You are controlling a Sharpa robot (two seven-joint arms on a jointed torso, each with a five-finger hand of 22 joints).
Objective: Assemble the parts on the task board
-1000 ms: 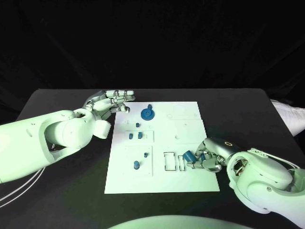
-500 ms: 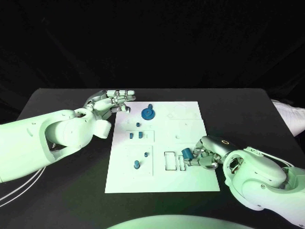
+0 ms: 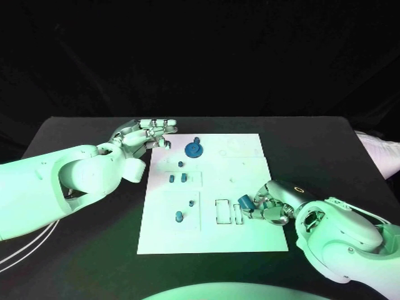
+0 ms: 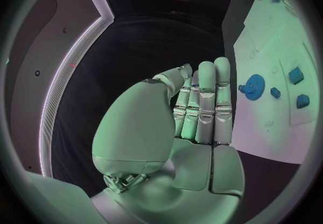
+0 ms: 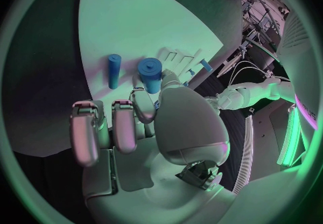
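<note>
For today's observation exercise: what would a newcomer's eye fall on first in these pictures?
First the white task board in the middle of the black table. Then the right hand at the board's near right edge, pinching a blue cylinder, and the left hand by the far left corner, near a blue gear.

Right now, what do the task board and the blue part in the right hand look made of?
Task board: flat, white, matte, with shallow recesses; probably plastic or a coated sheet.
Blue part held by the right hand: a short cylinder, uniform colour, smooth with a dull sheen; likely moulded or printed plastic. Neither can be confirmed by look alone.
</note>
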